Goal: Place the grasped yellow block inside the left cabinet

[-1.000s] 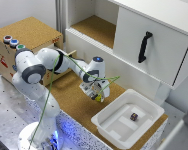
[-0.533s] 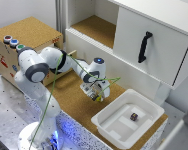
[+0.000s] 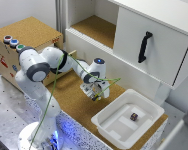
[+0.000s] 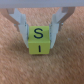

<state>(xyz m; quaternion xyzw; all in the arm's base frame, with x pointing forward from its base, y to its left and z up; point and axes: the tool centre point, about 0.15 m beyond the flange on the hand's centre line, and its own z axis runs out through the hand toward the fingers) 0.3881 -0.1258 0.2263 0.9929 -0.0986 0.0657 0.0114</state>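
My gripper hangs just above the cork counter, in front of the cabinet's white base. In the wrist view the gripper is shut on the yellow block, a yellow-green cube with dark letter marks, held between both fingers over the cork. In the exterior view the block is only a small yellow speck at the fingertips. The left cabinet, white-walled with a cork-brown floor, stands open behind and above the gripper.
A white tray holding a dark maroon cube sits on the exterior view's right of the gripper. A white panel with a black handle fronts the right section. A cork-topped box with coloured buttons stands on the left.
The arm has shifted only slightly; the gripper stays low over the cork counter with the block held.
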